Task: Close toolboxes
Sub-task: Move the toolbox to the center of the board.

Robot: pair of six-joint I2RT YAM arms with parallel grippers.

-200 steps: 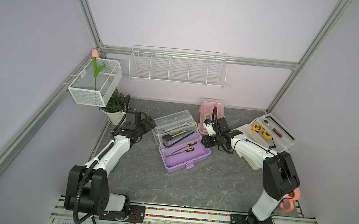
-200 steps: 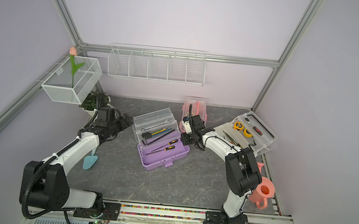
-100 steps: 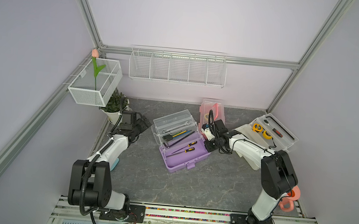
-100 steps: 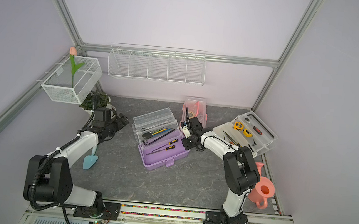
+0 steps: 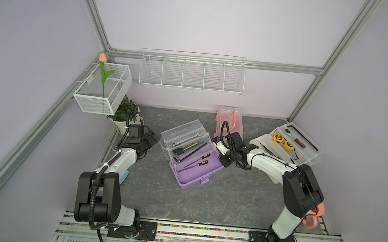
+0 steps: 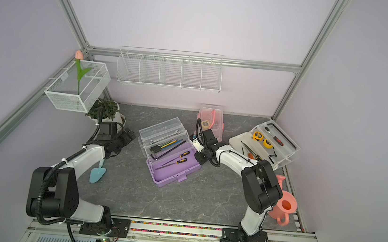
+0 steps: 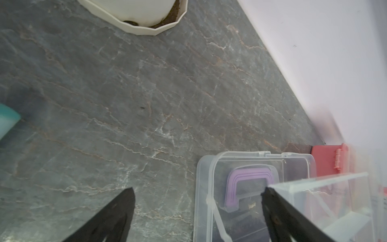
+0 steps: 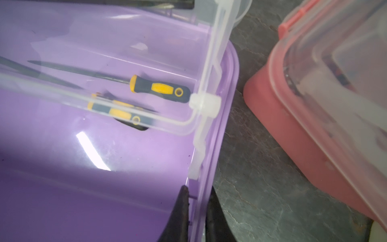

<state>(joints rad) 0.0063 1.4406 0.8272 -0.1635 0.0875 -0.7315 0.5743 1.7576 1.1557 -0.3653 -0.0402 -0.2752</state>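
Purple toolbox (image 5: 195, 168), at frame centre in both top views, lies open. Its long axis runs lower left to upper right, with the latch facing lower right and the clear lid (image 5: 182, 131) tilted back toward upper left. Right gripper (image 8: 198, 189) pinches the rim at the box's upper-right end. Left gripper (image 7: 198, 189) has its jaws spread wide and grasps nothing, beside the lid.

Pale lilac walls (image 5: 199, 16), aluminium frame posts (image 5: 90, 10) at corners — grey marbled floor (image 5: 203, 206). Long wire basket (image 5: 191, 77) on back wall, mesh basket (image 5: 103, 90) on side rail. Even, diffuse light.
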